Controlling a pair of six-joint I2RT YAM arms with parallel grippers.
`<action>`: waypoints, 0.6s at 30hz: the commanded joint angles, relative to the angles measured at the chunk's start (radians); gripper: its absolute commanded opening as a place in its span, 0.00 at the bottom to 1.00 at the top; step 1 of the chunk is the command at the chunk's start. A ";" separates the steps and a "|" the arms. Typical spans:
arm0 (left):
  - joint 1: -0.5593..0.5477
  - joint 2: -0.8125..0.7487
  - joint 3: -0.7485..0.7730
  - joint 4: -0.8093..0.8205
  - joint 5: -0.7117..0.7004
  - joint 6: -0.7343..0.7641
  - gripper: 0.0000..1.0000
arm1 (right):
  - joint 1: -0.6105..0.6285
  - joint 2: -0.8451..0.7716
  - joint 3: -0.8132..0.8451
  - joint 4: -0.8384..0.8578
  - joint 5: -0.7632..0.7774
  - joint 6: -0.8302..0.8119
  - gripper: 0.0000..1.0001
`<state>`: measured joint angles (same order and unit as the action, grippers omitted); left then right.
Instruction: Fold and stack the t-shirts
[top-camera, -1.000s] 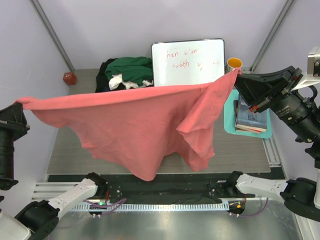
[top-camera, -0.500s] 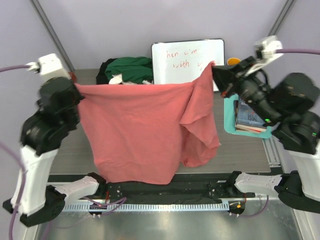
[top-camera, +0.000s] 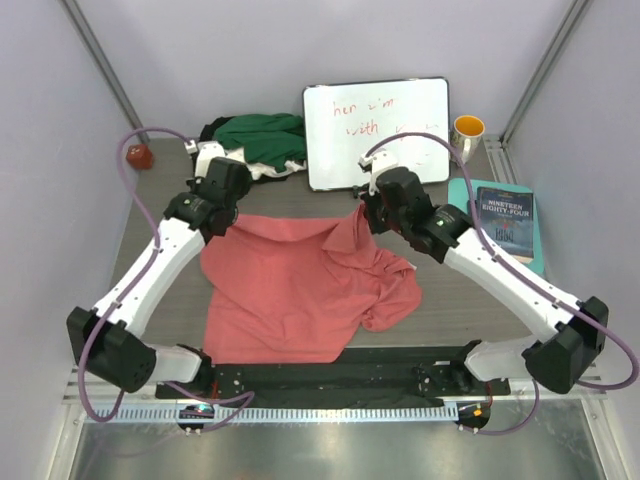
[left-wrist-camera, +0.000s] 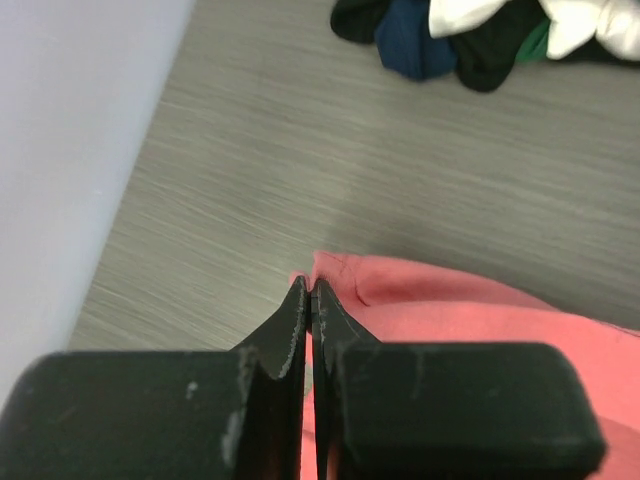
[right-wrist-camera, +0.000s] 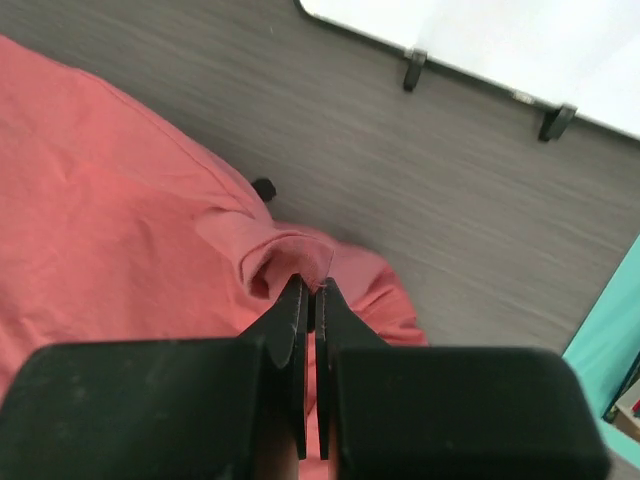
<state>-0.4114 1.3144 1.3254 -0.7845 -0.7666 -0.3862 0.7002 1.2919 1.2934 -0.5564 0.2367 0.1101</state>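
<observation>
Jaws of left gripper (left-wrist-camera: 311, 286) and right gripper (right-wrist-camera: 311, 286) tight together on far corners of salmon-pink t-shirt (top-camera: 290, 295) on table (top-camera: 300, 202)

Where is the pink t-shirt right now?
In the top view the pink t-shirt lies mid-table, in front of the whiteboard, its far edge pinched by the left gripper and the right gripper.

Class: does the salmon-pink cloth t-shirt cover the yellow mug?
No, the salmon-pink t-shirt lies well apart from the uncovered yellow mug.

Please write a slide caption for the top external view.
Left gripper and right gripper pinch the salmon-pink t-shirt at its far edge on the table.
</observation>
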 joint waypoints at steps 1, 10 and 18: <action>0.013 0.077 -0.034 0.111 0.029 -0.055 0.00 | -0.027 0.043 -0.040 0.092 -0.037 0.049 0.01; 0.016 0.197 0.028 0.091 0.089 -0.075 0.00 | -0.053 0.259 -0.040 0.087 -0.117 0.060 0.01; 0.014 0.204 0.001 0.111 0.089 -0.066 0.00 | -0.053 0.418 0.026 0.069 -0.148 0.066 0.01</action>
<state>-0.4034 1.5318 1.3117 -0.7273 -0.6708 -0.4404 0.6479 1.6844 1.2491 -0.5022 0.0986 0.1612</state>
